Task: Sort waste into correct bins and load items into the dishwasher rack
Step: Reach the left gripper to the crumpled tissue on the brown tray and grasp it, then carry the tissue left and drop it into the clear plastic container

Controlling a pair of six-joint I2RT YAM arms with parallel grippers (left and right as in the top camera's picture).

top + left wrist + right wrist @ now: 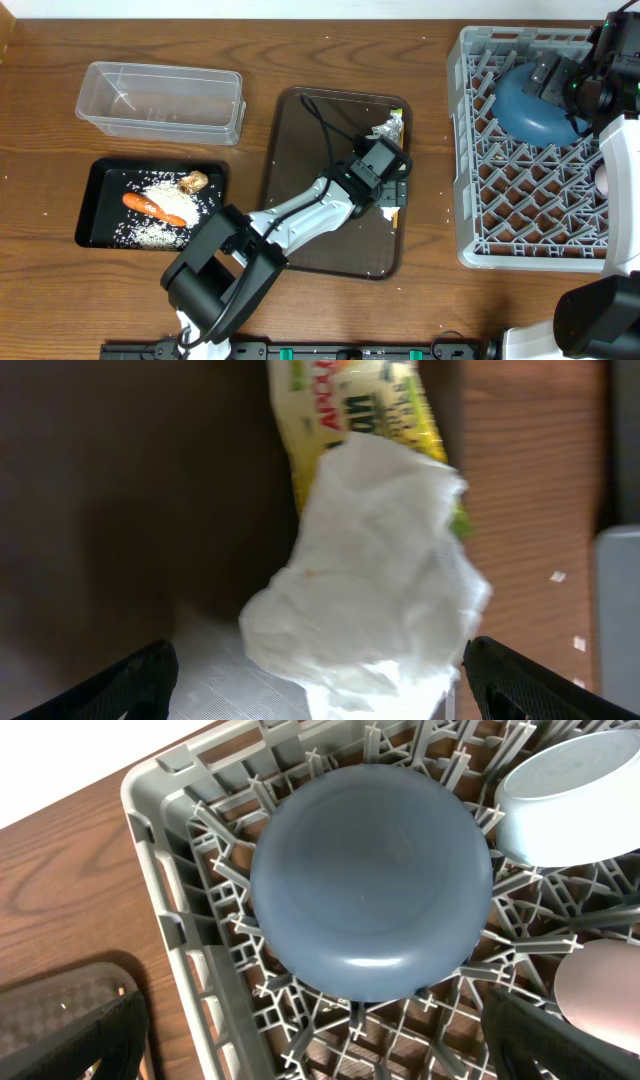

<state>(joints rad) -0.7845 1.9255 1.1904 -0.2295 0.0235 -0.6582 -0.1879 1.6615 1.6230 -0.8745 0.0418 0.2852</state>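
My left gripper point(320, 695) is open over the brown serving tray point(310, 140), its fingers on either side of the crumpled white napkin point(370, 570). The shiny wrapper point(350, 410) lies just beyond the napkin and also shows in the overhead view point(390, 127). The black tray point(95, 200) holds the carrot point(153, 205), the brown lump point(194, 181) and rice point(160, 232). The clear tub point(160, 100) holds nothing. My right gripper point(320, 1045) is open and empty above the blue dish point(370, 880), which lies upside down in the grey rack point(470, 150).
A light-blue cup point(570, 790) and a pink round piece point(600, 985) also sit in the rack beside the dish. The rack wall point(170, 890) rises next to my right gripper. Wooden table shows between the trays and the rack.
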